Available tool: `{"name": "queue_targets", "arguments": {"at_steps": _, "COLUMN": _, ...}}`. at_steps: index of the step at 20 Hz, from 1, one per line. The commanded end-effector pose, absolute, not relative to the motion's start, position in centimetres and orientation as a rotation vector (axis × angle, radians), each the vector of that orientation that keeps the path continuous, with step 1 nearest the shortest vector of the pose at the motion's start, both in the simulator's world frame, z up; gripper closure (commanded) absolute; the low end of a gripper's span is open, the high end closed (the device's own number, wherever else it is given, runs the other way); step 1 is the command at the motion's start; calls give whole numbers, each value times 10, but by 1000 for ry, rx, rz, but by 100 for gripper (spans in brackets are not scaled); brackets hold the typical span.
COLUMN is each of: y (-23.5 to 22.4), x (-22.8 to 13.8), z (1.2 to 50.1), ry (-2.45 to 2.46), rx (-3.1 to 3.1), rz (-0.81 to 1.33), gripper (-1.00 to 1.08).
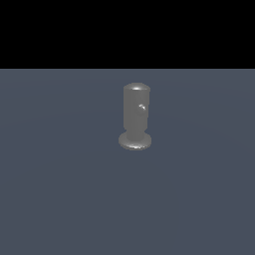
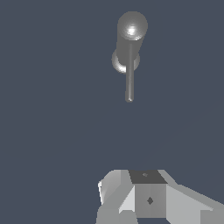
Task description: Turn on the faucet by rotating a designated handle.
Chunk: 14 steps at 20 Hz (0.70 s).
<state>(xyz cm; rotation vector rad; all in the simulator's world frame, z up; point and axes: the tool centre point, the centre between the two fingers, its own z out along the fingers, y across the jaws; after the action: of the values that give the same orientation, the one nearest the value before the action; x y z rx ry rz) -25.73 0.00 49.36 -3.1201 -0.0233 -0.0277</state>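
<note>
The faucet (image 1: 136, 112) is a dull grey upright cylinder with a domed top and a flared disc base, standing on the flat grey-blue floor. In the exterior view its handle (image 1: 142, 106) points almost straight at the camera and shows only as a small bright tip. In the wrist view the faucet (image 2: 131, 27) is seen from above, and the handle (image 2: 129, 78) is a thin straight rod jutting from its upper part. My gripper (image 2: 146, 177) shows only as grey blocks at the picture's edge, well apart from the handle's tip. Its jaws are not clear. The gripper is out of the exterior view.
The grey-blue floor (image 1: 60, 189) stretches flat around the faucet. A black band lies behind it in the exterior view.
</note>
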Motion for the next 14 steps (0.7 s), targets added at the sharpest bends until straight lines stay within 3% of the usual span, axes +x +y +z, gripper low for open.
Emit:
{"name": "queue_targets", "arguments": {"at_steps": 1, "y": 0, "x": -257, "z": 494, "ry": -23, "rx": -3120, "rz": -28, "gripper": 108}}
{"name": "queue_targets", "arguments": {"at_steps": 14, "y": 4, "x": -244, "z": 454, "ry": -13, "rx": -3123, "rz": -24, "gripper": 108}}
